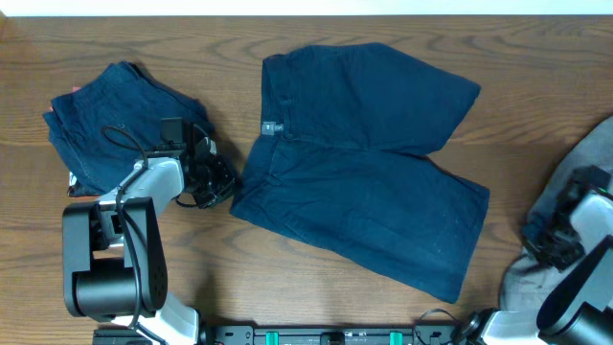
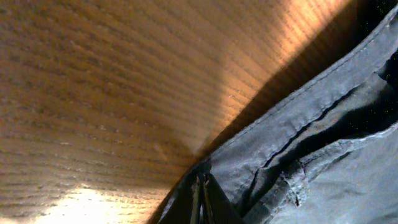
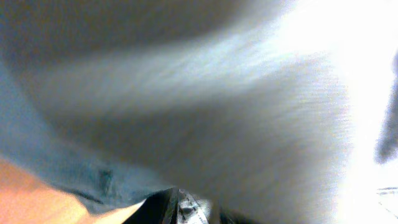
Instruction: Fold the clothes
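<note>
Dark navy shorts [image 1: 364, 163] lie spread flat mid-table, waistband to the left with a pale label [image 1: 269, 126]. A folded navy stack [image 1: 115, 115] sits at the far left. My left gripper [image 1: 218, 182] is shut, its tips at the shorts' lower-left waistband corner; in the left wrist view the closed fingers [image 2: 202, 196] touch the seamed cloth edge [image 2: 298, 143]. A plain grey garment [image 1: 579, 182] lies at the right edge. My right gripper [image 1: 548, 244] is down on it. In the right wrist view grey cloth [image 3: 249, 124] fills the frame and the fingers [image 3: 189, 210] are part open.
The wooden table [image 1: 287, 278] shows bare wood in front of the shorts and between the shorts and the grey garment. The arm bases stand at the near edge, the left one [image 1: 110, 268] close to the folded stack.
</note>
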Robot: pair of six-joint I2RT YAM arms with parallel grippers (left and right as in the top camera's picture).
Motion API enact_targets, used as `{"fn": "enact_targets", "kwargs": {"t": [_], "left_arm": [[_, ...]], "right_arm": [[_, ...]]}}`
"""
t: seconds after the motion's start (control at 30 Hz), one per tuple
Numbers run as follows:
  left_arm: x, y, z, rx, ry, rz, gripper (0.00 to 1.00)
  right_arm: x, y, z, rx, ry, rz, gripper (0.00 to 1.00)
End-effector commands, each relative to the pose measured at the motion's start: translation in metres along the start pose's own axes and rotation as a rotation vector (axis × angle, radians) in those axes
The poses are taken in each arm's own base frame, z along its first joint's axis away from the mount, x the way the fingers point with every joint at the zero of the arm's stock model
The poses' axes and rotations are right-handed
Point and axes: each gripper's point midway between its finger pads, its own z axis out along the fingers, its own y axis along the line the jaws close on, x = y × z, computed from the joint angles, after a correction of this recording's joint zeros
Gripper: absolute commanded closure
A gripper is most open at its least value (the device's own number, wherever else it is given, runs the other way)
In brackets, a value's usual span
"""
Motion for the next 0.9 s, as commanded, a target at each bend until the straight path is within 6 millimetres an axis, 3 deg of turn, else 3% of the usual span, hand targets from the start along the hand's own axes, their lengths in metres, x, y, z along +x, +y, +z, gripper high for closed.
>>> {"fn": "enact_targets", "kwargs": {"t": [0.0,0.1,0.2,0.27,0.37,0.4,0.67,0.87], "left_arm": [[0.002,0.018,0.004,-0.071,0.007,-0.027,0.94],[0.004,0.019,0.004,-0.075,0.014,-0.031,0.94],[0.008,0.021,0.004,-0.084,0.03,-0.04,0.93],[0.012,0.024,0.003,-0.093,0.046,-0.049,0.92],[0.02,0.028,0.003,-0.11,0.077,-0.067,0.3],[0.023,0.029,0.002,-0.117,0.089,-0.072,0.23],[0.043,0.028,-0.017,-0.135,0.138,-0.011,0.18],[0.041,0.024,-0.022,-0.124,0.116,0.004,0.18]], "right_arm": [[-0.023,0.025,-0.019,-0.186,-0.024,-0.041,0.77],[-0.012,0.103,-0.067,-0.652,-0.012,-0.347,0.67],[0.017,0.13,-0.093,-0.82,0.061,-0.457,0.57],[0.042,0.13,-0.091,-0.782,0.138,-0.502,0.57],[0.071,0.121,-0.076,-0.641,0.224,-0.538,0.55],[0.077,0.117,-0.071,-0.589,0.244,-0.525,0.54],[0.097,0.107,-0.053,-0.481,0.307,-0.434,0.48],[0.091,0.123,-0.034,-0.515,0.209,-0.449,0.48]]}}
